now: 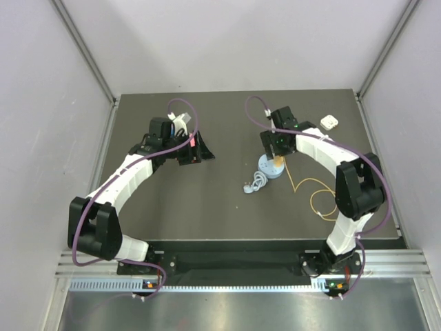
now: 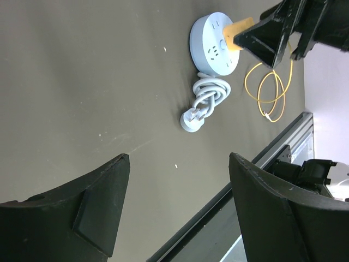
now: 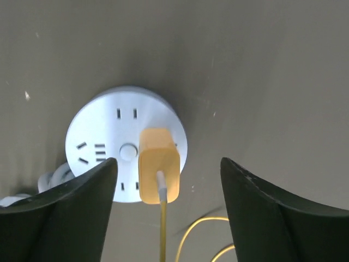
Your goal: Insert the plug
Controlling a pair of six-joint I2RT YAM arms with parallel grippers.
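Note:
The yellow plug [image 3: 158,165] stands upright on the light-blue round socket disc [image 3: 103,142], seated at the disc's right side, and its yellow wire [image 3: 162,229] runs down from it. My right gripper [image 3: 168,161] is open, its fingers wide on either side of the plug without touching it. From above, the plug [image 1: 277,161] and disc [image 1: 271,167] lie just under the right gripper [image 1: 275,148]. My left gripper [image 2: 179,157] is open and empty, well to the left [image 1: 196,153]. The left wrist view also shows the plug [image 2: 240,30] on the disc [image 2: 210,46].
The disc's grey cord [image 1: 255,185] lies coiled at its near-left. The yellow wire [image 1: 313,193] loops on the mat to the near right. A small white block [image 1: 330,122] sits at the back right. Walls enclose the dark mat.

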